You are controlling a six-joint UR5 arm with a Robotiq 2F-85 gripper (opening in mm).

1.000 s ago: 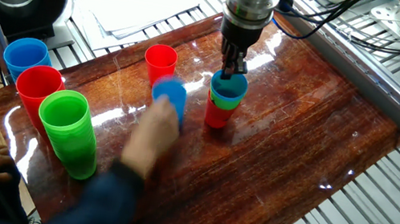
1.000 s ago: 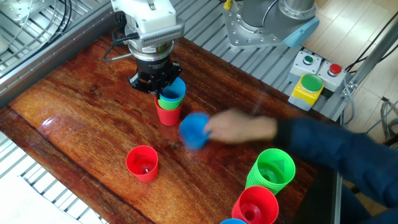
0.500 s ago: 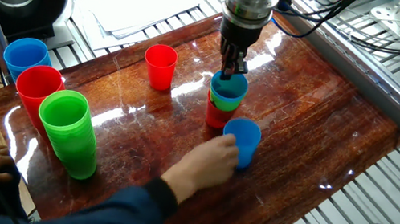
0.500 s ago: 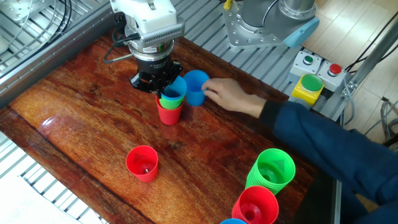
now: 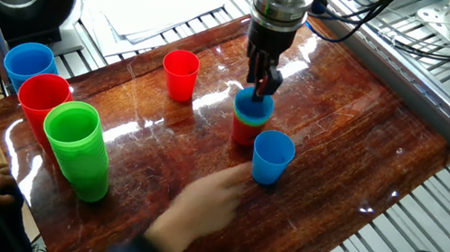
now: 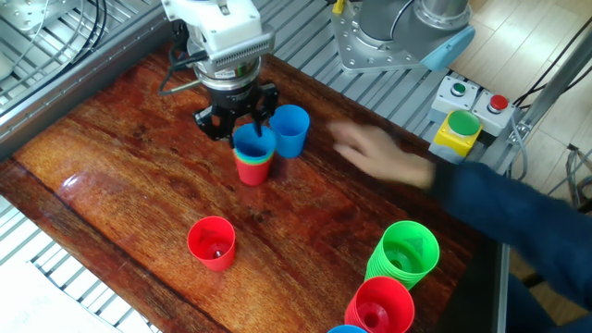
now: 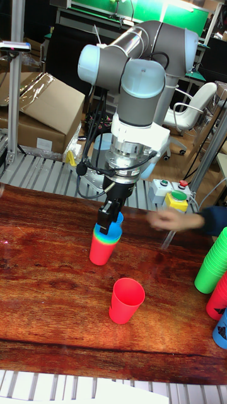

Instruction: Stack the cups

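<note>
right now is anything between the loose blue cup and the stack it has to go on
No object stands between the loose blue cup and the stack, but the gripper sits over the stack's mouth, and a person's hand hovers nearby.

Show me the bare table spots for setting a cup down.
Bare wood lies beyond the lone red cup toward the table's far end. Crowded: around the stack under the gripper, the blue cup beside it, and the person's hand.

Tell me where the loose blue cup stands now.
The loose blue cup stands upright on the table, close beside the stack under the gripper.
</note>
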